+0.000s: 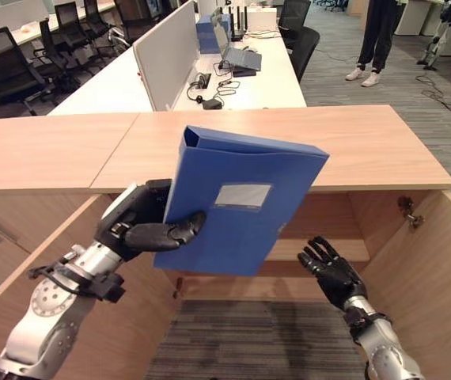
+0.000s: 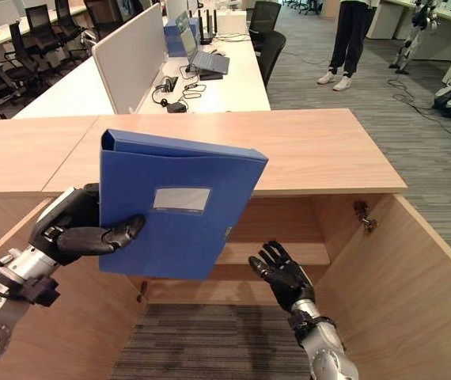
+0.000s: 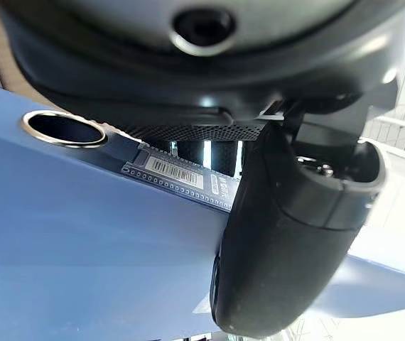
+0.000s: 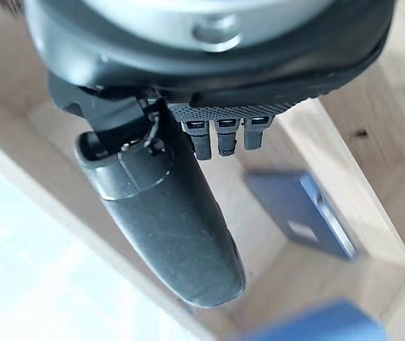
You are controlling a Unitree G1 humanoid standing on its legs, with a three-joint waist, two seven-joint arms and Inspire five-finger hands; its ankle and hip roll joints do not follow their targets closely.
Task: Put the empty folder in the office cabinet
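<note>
- Left hand (image 1: 142, 226) clamps blue box folder (image 1: 241, 198), upright before open office cabinet (image 1: 415, 261)
- Right hand (image 1: 332, 271) open, empty, below
- Advise: lower folder level, clearing cabinet top, onto inner shelf (image 1: 320, 252)

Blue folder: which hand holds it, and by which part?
The left hand grips the blue folder at its spine-side edge; the right hand is open, holding nothing.

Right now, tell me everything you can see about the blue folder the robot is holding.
The blue folder is a rigid box file that looks like plastic, with a pale label pocket on its face and a metal-ringed finger hole in its spine. It is closed, held upright and slightly tilted in the air before the open wooden cabinet. The left hand grips its spine edge, thumb across the front.
</note>
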